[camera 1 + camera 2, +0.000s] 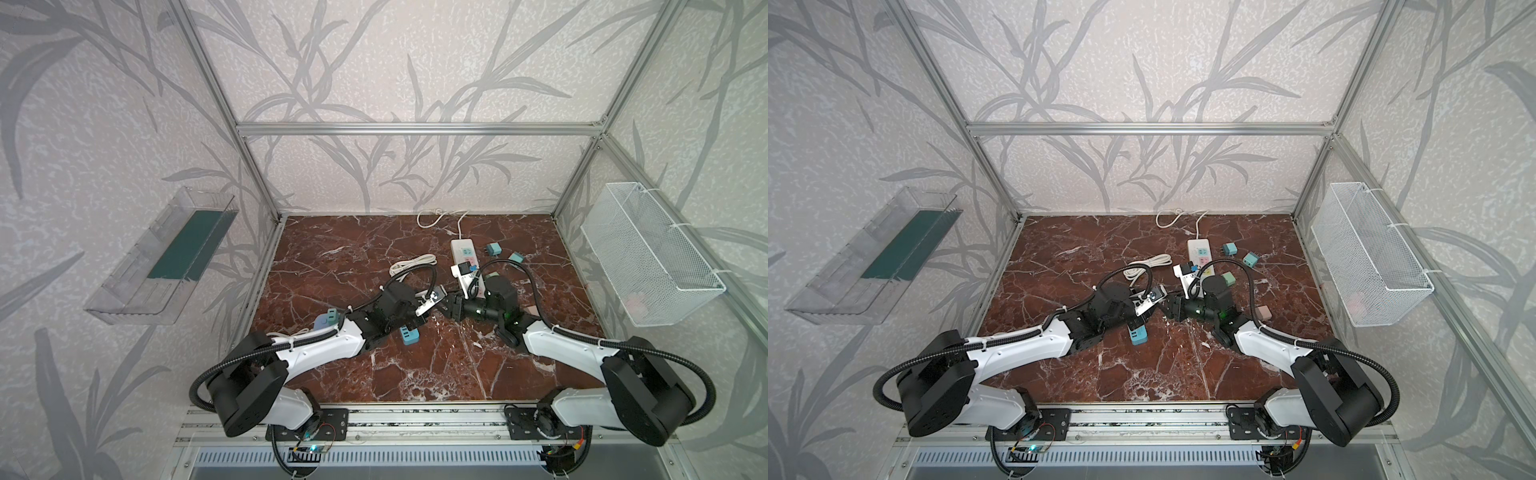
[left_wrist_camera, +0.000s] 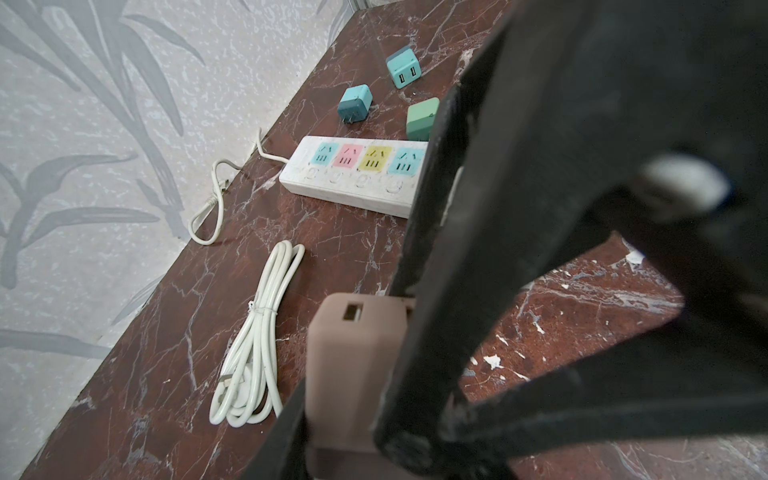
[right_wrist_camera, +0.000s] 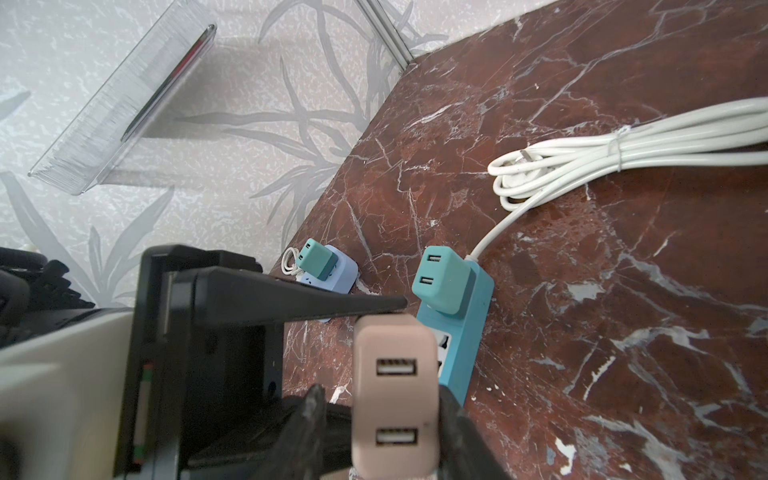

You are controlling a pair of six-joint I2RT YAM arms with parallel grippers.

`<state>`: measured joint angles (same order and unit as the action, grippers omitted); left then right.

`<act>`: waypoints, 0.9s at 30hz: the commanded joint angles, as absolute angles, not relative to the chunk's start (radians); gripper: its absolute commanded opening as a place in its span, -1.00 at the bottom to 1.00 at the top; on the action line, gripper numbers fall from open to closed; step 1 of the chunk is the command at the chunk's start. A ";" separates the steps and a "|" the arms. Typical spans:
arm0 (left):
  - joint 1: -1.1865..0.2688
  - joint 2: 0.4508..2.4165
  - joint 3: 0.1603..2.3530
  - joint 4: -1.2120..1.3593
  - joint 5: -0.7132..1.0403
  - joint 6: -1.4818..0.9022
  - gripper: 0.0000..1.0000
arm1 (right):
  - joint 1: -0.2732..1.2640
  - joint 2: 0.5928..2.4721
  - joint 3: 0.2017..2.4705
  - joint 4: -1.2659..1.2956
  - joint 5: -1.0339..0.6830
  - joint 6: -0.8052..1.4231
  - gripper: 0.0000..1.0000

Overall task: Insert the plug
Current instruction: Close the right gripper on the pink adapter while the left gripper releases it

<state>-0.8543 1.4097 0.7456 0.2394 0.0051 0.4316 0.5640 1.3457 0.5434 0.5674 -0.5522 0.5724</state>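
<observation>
Two grippers meet over the middle of the marble table [image 1: 415, 365] in both top views. The left gripper [image 1: 437, 311] and right gripper [image 1: 448, 308] stand tip to tip, and what they hold is hidden there. On the left wall a clear tray [image 1: 137, 291] holds a dark green slab [image 1: 187, 245]. On the right wall a white wire basket [image 1: 665, 249] holds something pale pink [image 1: 633, 303], too faint to name. The white power strip [image 1: 463, 253] lies far and right of centre. The blue strip [image 1: 409, 336] lies nearer, just beside the left arm.

Left wrist view: the pink plug [image 2: 353, 365] sits between the left gripper's narrowed fingers [image 2: 419, 291], raised off the table. Beyond it, the white power strip's four coloured sockets look empty, and three loose adapters [image 2: 355, 104] lie to its right.

Right wrist view: the right gripper's fingers [image 3: 453, 419] press the pink plug's two sides, its USB ports facing the camera. One left finger lies along its top edge. The blue strip already carries a teal adapter [image 3: 442, 282].

With both arms apparently clamped on one small body, a move by either arm before the other lets go could twist the pink plug askew. Letting go too soon could drop it onto the marble. Its prongs are hidden, so I cannot tell which way they point, and a skewed plug would likely jam at the socket.
</observation>
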 commanded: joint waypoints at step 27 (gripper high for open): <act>-0.877 1.209 0.719 0.684 -0.690 0.263 0.66 | 0.738 1.256 0.661 0.243 -0.085 0.383 -1.00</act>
